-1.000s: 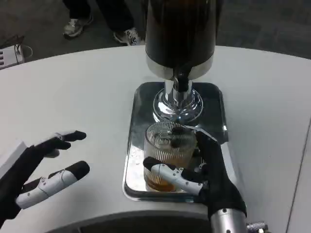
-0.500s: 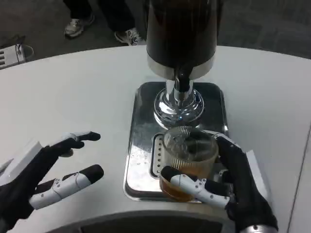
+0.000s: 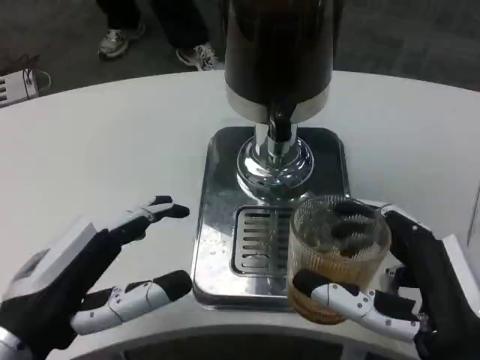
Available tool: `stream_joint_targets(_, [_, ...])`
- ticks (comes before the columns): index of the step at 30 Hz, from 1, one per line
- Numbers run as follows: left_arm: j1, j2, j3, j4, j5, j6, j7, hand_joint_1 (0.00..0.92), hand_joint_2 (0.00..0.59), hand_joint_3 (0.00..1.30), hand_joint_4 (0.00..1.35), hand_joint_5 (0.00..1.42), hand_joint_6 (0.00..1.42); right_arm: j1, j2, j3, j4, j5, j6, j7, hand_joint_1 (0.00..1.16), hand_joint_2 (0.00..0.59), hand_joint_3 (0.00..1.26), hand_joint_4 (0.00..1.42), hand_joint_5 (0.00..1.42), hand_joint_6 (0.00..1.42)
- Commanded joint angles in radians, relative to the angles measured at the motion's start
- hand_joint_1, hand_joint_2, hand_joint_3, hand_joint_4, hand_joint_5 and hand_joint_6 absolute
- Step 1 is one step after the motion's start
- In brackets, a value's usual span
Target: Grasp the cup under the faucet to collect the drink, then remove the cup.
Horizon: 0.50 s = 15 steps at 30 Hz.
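A ribbed clear glass cup (image 3: 337, 251) with amber drink in its bottom is held in the air over the right front corner of the steel drip tray (image 3: 217, 225), off the grate (image 3: 259, 240). My right hand (image 3: 409, 289) grips the cup, fingers wrapped around its front and back. The dark dispenser (image 3: 277, 52) stands at the tray's back on a chrome base, its black faucet (image 3: 280, 129) pointing down at the bare grate. My left hand (image 3: 86, 274) hovers open over the table left of the tray, fingers spread and holding nothing.
The white table (image 3: 112, 150) curves round the tray, its front edge just below both hands. Someone's shoes (image 3: 116, 41) and legs stand on the dark floor beyond the far edge. A white power strip (image 3: 19, 86) lies on the floor at far left.
My right hand has carried the cup right and toward me, from under the faucet to the tray's right front corner. My left hand has moved right, closer to the tray.
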Motion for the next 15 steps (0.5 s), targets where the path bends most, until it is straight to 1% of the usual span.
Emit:
stream_joint_targets(1, [0.046, 0.009, -0.016, -0.080, 0.050, 0.004, -0.009, 0.000, 0.086, 0.19, 0.00, 0.08, 0.18, 0.015, -0.017, -0.044, -0.086, 0.032, -0.013, 0.034, 0.95, 0.263, 1.20, 1.42, 1.42, 1.42])
stream_joint_targets(4, [0.066, 0.013, -0.018, -0.129, 0.083, 0.011, -0.009, 0.000, 0.082, 0.15, 0.00, 0.03, 0.15, 0.017, -0.037, -0.072, -0.108, 0.045, -0.013, 0.062, 0.95, 0.263, 1.20, 1.42, 1.42, 1.42])
stream_joint_targets(6, [0.081, 0.011, -0.016, -0.159, 0.102, 0.016, -0.010, 0.000, 0.081, 0.13, 0.00, 0.01, 0.13, 0.015, -0.057, -0.097, -0.126, 0.059, -0.012, 0.087, 0.95, 0.263, 1.20, 1.42, 1.42, 1.42])
stream_joint_targets(11, [0.115, 0.010, -0.014, -0.214, 0.144, 0.018, -0.009, 0.000, 0.081, 0.08, 0.00, 0.00, 0.10, 0.007, -0.082, -0.135, -0.151, 0.079, -0.011, 0.124, 0.95, 0.263, 1.20, 1.42, 1.42, 1.42])
stream_joint_targets(15, [0.173, -0.010, -0.015, -0.311, 0.225, 0.049, -0.003, 0.000, 0.084, 0.03, 0.00, 0.00, 0.08, 0.014, -0.115, -0.159, -0.187, 0.095, -0.024, 0.162, 0.95, 0.263, 1.19, 1.42, 1.42, 1.42])
